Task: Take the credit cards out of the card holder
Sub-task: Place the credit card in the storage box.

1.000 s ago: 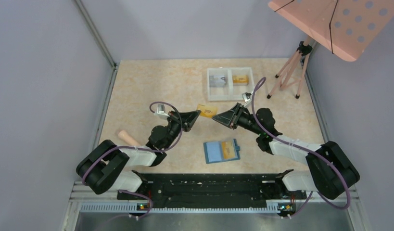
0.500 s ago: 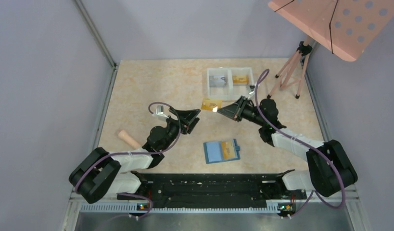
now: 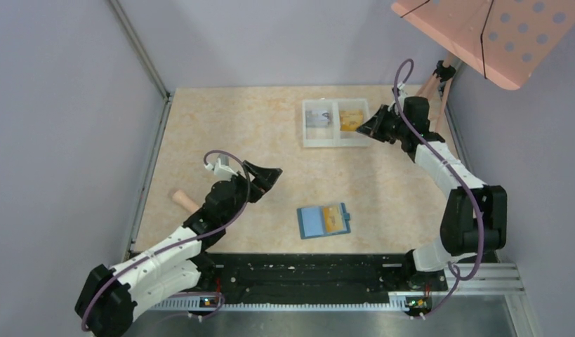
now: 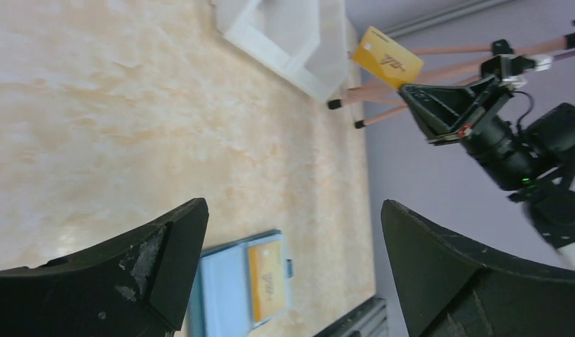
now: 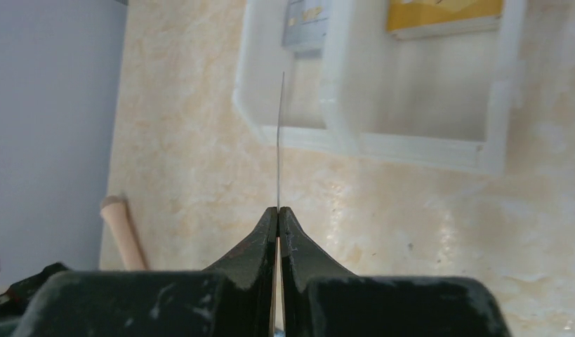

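Orange-gold card point(image 4: 387, 57) pinched edge-on in right gripper point(image 5: 279, 210) above white tray point(image 5: 382, 144); left gripper point(image 4: 293, 210) wide open, empty

Right wrist view: the credit card point(image 5: 280, 140) pinched in the right gripper point(image 5: 279, 210) shows edge-on only, a thin line, face unreadable. White tray point(image 5: 411, 149) is cut by the top edge, and so are both cards in it (grey card point(image 5: 303, 24), orange card point(image 5: 446, 14)). Left wrist view: card holder point(image 4: 228, 288) is clipped by the bottom edge and by a finger point(image 4: 130, 281) of the left gripper point(image 4: 293, 209). Top view: wooden stick point(image 3: 182, 200) is partly behind the left arm; card print is too small to read.
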Controlling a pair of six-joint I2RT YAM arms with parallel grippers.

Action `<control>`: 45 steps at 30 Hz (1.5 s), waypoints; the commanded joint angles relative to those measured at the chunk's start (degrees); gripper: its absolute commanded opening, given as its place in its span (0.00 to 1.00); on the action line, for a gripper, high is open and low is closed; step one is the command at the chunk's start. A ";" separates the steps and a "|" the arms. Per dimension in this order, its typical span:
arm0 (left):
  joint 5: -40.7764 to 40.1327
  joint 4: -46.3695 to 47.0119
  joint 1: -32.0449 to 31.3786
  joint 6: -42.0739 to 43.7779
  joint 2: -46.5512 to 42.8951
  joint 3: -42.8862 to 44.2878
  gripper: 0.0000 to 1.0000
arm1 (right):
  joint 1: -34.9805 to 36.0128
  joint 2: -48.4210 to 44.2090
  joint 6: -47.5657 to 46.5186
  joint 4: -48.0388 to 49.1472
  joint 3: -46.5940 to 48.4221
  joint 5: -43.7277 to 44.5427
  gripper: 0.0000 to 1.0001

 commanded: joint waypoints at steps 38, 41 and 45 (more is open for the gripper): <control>22.06 -38.81 10.06 39.96 -1.02 22.21 0.99 | -1.29 39.15 -15.37 -21.90 46.89 2.28 0.00; 22.70 -38.64 10.06 39.69 -0.59 22.44 0.99 | -1.40 40.67 -15.49 -22.43 48.31 2.11 0.00; 22.59 -38.28 10.03 39.15 -0.76 22.22 0.99 | -1.70 43.23 -16.14 -24.50 51.05 1.99 0.00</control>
